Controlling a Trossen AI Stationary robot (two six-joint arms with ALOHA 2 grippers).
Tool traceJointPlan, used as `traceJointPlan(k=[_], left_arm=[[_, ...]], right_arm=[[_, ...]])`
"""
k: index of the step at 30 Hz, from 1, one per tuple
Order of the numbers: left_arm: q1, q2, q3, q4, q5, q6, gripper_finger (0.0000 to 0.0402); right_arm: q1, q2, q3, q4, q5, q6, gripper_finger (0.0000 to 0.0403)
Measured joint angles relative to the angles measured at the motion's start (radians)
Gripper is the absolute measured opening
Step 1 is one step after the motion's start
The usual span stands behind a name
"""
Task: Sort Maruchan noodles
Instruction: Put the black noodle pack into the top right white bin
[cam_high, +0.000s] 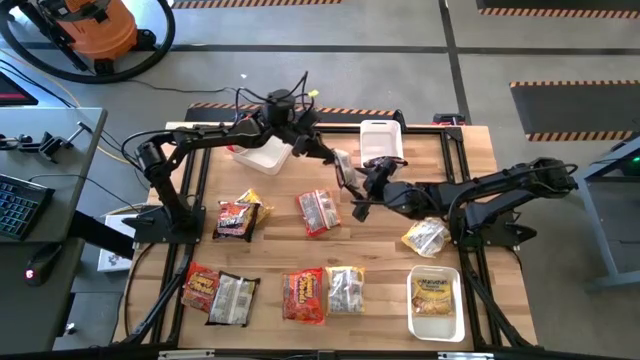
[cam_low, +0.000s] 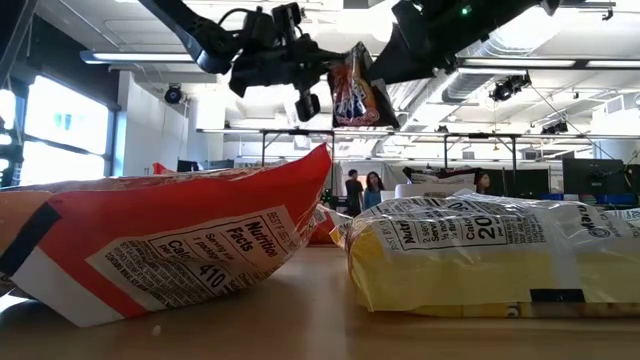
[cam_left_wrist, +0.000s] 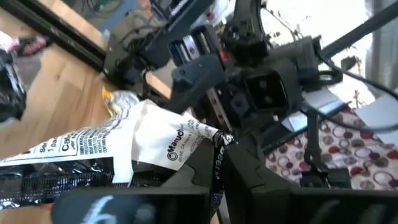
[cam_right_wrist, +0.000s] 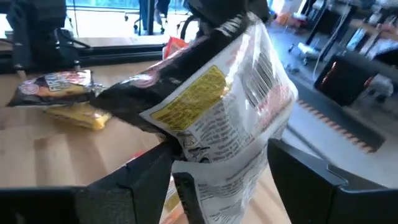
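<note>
Mid-air handover above the tabletop: left gripper, jaws clamped on a dark noodle packet; right gripper jaws open around it. Right should close before left releases.

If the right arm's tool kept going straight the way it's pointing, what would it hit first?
Probably the noodle packet hanging right between its open fingers, held up by the left tool. Depth is hard to judge.
</note>
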Motion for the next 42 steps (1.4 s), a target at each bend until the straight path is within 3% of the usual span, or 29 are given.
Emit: traceJointPlan(k=[5, 9, 22, 34, 38, 42], left_arm=[[0.020, 0.000, 0.000, 0.100, -0.038, -0.065, 0.0003], [0.033, 0.000, 0.000, 0.182, -0.066, -0.120, 0.0003], [0.039, 0.000, 0.000, 0.315, -0.142, -0.201, 0.0003], [0.036, 0.000, 0.000, 0.386, -0.133, -0.221, 0.0003], [0.039, 0.000, 0.000, 0.396, -0.107, -0.181, 0.0003], [0.057, -0.001, 0.000, 0.398, -0.054, -0.082, 0.0014]], right_arm=[[0.000, 0.000, 0.000, 0.028, 0.127, -0.130, 0.0250], [-0.006, 0.000, 0.000, 0.083, 0.168, -0.201, 0.0250], [-0.113, 0.000, 0.000, 0.254, 0.136, -0.352, 0.0250], [-0.261, 0.000, 0.000, 0.262, -0.167, -0.325, 0.0242], [-0.289, 0.000, 0.000, 0.261, -0.256, -0.275, 0.0213], [-0.298, -0.002, 0.000, 0.261, -0.280, -0.270, 0.0171]])
